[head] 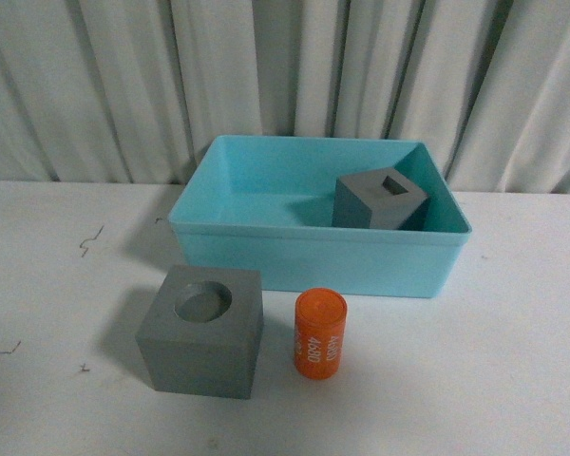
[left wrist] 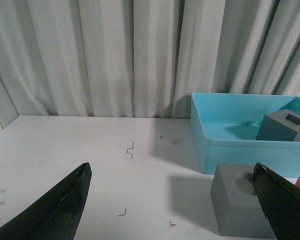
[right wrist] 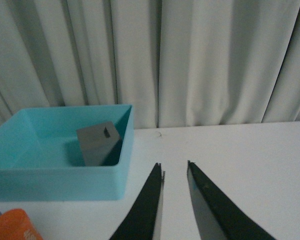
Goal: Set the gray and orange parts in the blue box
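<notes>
- Left end effector [left wrist: 172, 166]: my jaws are spread wide and hold nothing. They hang above the bench [head: 57, 285]. The left wrist view shows bench surface between the two dark fingers [left wrist: 65, 205], with the recessed gray cube partly behind the right one.
- Right end effector [right wrist: 174, 165]: my jaws are only slightly open, with a narrow gap at the tips. Nothing is gripped. They sit over bare bench to the right of the blue box [head: 313, 261].
- The blue box stands at the rear centre of the bench, close to the grey curtain [head: 123, 85].
- The gray cube with the rectangular slot [head: 380, 201] is inside the blue box, in its right rear area. The slot faces up and the cube appears slightly tilted.
- The gray cube with the round recess [head: 201, 332] is outside the box, on the bench in front of its left half. The recess faces up.
- The orange cylinder [head: 320, 334] stands upright on the bench, just beside the right face of the recessed cube and apart from it. It is in front of the box's near wall. White digits run down its side.
</notes>
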Controlling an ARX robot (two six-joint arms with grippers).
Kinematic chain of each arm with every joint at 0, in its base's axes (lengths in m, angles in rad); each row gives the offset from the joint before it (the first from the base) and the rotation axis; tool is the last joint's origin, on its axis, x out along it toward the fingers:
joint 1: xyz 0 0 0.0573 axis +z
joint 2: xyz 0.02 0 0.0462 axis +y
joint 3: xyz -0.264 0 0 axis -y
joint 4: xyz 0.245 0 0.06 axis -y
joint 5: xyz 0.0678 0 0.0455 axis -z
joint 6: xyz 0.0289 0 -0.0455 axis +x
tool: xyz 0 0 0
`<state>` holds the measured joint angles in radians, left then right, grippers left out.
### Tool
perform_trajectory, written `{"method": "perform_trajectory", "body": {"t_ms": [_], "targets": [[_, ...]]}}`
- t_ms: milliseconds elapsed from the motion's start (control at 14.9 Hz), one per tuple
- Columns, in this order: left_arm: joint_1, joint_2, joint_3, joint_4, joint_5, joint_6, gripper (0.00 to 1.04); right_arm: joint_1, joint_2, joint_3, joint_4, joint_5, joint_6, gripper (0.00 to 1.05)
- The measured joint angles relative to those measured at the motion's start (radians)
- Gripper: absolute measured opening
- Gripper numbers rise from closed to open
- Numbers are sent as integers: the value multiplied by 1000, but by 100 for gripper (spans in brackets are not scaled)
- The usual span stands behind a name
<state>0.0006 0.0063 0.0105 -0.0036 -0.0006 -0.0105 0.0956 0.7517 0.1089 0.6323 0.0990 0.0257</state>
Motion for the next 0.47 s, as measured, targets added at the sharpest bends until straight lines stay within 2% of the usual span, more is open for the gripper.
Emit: {"method": "perform_trajectory", "body": {"t_ms": [67, 134, 268, 403, 470], "targets": [[0, 0, 0, 0, 0, 0, 98, -6, -19, -12, -14, -7, -3, 11], [0, 0, 0, 0, 0, 0, 98, -39, -47, -22, -30, -63, -9, 2], [0, 0, 0, 0, -1, 0, 98, -104, -107, -37, -61, -85, -18, 2], [0, 0, 0, 0, 0, 0, 98, -96, -187, -59, -124, -98, -19, 2], [0, 0, 0, 0, 0, 0, 98, -96, -201, -78, -100, -98, -19, 2]]}}
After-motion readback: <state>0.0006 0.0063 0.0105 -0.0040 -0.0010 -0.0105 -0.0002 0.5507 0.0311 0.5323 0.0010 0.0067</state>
